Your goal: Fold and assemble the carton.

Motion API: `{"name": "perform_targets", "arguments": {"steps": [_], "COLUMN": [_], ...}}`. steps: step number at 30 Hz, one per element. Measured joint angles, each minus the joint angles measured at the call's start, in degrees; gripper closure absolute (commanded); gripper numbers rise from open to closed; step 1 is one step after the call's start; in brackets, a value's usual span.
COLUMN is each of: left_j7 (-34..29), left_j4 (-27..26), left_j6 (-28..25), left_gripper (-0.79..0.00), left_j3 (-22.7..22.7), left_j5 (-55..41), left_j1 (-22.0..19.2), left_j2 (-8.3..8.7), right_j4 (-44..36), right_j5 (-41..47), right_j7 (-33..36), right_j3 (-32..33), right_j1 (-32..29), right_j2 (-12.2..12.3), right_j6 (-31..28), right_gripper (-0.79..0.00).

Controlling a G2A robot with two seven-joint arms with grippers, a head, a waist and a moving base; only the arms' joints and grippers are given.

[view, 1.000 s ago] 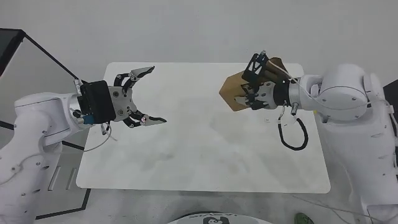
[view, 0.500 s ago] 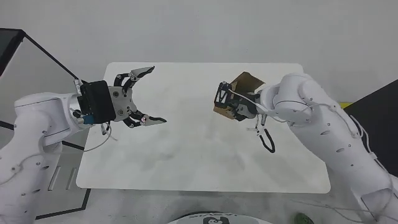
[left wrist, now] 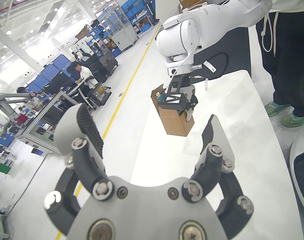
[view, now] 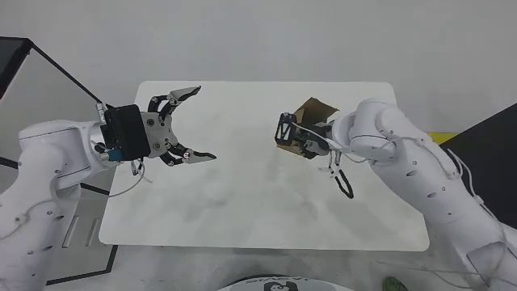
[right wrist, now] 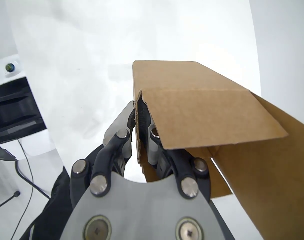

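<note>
A small brown carton (view: 311, 117) (left wrist: 174, 122) (right wrist: 199, 106) is held above the white table (view: 242, 202), right of its middle, with flaps standing open. My right gripper (view: 287, 135) (left wrist: 182, 106) (right wrist: 139, 123) is shut on one wall of the carton, pinching the cardboard edge between its fingers. My left gripper (view: 194, 123) (left wrist: 152, 131) hangs over the table's left part, open wide, nothing between its fingers, facing the carton from a distance.
A black cable (view: 343, 179) loops down from the right wrist over the table. A person's legs and shoes (left wrist: 289, 96) stand beside the table's front edge, near its right end. Bare tabletop (view: 266, 186) lies between the two grippers.
The right arm has swung the carton leftward toward the table's middle and turned it, settling slightly further left since half a second ago. The left arm has kept still.
</note>
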Motion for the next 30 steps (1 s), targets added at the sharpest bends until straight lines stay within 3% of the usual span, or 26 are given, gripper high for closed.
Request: {"name": "perform_targets", "arguments": {"steps": [6,11,23,30], "left_j7": [0.0,0.0,0.0,0.0], "left_j4": [0.0,0.0,0.0,0.0], "left_j6": [0.0,0.0,0.0,0.0], "left_gripper": [-0.785,-0.785,-0.785,-0.785], "left_j3": [0.0,0.0,0.0,0.0], "left_j5": [0.0,0.0,0.0,0.0], "left_j1": [0.0,0.0,0.0,0.0], "left_j2": [0.0,0.0,0.0,0.0], "right_j4": [6.9,13.9,14.4,15.4], "right_j5": [-6.9,-6.6,-6.2,-18.2], "right_j7": [-3.4,-7.3,-7.6,-9.4], "right_j3": [-10.8,-17.2,-17.4,-23.0], "right_j1": [5.9,9.8,10.0,8.7], "right_j2": [-3.8,-7.2,-7.4,-9.6], "right_j6": [0.6,0.3,0.3,6.1], "right_gripper": [0.0,0.0,0.0,0.0]}}
